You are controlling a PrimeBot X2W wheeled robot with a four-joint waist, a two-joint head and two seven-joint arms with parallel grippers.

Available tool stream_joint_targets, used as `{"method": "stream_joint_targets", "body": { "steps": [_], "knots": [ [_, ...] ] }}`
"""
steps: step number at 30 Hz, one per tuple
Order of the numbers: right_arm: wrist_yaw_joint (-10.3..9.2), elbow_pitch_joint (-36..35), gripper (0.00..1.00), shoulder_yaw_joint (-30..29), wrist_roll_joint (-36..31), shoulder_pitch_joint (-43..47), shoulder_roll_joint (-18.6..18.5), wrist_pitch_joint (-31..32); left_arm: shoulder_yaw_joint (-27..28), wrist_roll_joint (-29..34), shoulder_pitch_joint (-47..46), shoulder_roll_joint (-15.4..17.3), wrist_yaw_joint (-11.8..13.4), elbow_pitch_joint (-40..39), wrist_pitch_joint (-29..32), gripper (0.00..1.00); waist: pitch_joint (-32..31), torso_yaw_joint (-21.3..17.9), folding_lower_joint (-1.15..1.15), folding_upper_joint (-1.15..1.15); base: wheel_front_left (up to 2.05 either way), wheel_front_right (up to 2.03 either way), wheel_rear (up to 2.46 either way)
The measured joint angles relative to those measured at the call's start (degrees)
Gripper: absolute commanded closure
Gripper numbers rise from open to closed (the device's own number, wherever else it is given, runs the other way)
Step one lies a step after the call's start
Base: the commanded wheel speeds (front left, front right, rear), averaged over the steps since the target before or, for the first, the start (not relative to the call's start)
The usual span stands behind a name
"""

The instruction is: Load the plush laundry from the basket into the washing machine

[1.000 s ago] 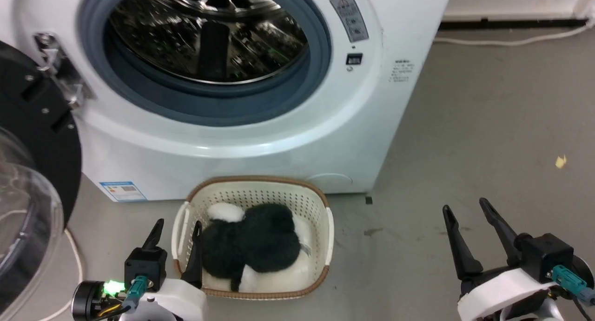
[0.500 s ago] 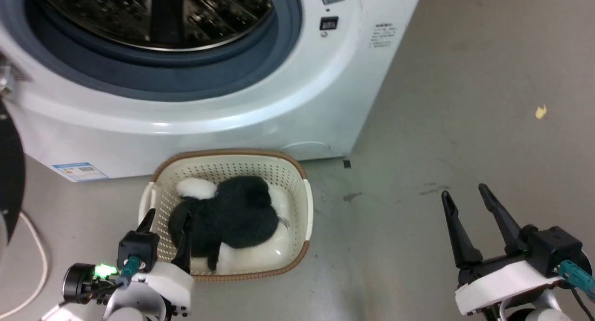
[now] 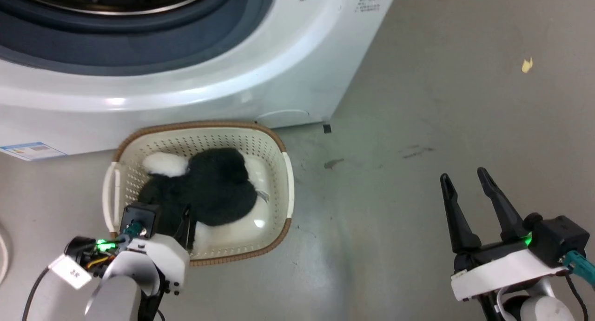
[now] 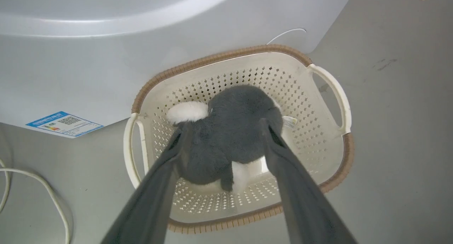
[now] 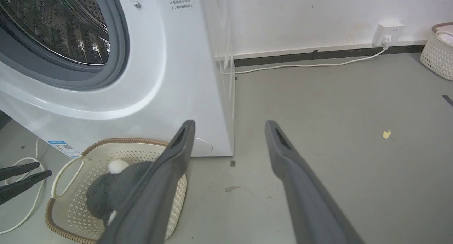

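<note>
Fluffy black plush laundry [image 4: 233, 106] sits in the perforated cream basket [image 4: 219, 58] with a woven brown rim. The left end effector [image 4: 224, 123] straddles it, fingers spread wide, and the right end effector [image 3: 463, 174] gapes too.

Blue sticker [image 4: 64, 124] with QR code low on washing machine [image 4: 106, 60] front, text too small. Printed lines [image 5: 179, 0] beside door, unreadable. White tag [image 3: 70, 271] on left arm [image 3: 111, 293], marks illegible.
</note>
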Motion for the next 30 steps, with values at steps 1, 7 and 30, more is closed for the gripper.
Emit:
{"method": "stream_joint_targets", "body": {
  "steps": [1, 7, 30],
  "knots": [
    [0.0, 0.0, 0.0, 0.1, 0.3, -0.2, 0.0, -0.1, -0.6, -0.3, -0.6, 0.4, 0.0, 0.6, 0.2, 0.0, 0.5, -0.2, 0.0, 0.0, 0.0, 0.0, 0.0],
    [0.0, -0.2, 0.0, 0.5, 1.8, -1.1, 0.0, -0.7, -3.6, -2.5, -5.2, 2.8, -0.5, 3.9, 2.5, 0.0, 3.5, -1.5, 0.0, 0.0, 0.0, 0.0, 0.0],
    [0.0, -1.0, 0.0, 4.2, 10.2, -2.8, 0.0, -3.6, -17.8, -11.6, -22.8, 15.3, -0.9, 12.8, 18.0, 0.0, 17.3, -9.0, 0.0, 0.0, 0.0, 0.0, 0.0]
  ]
}}
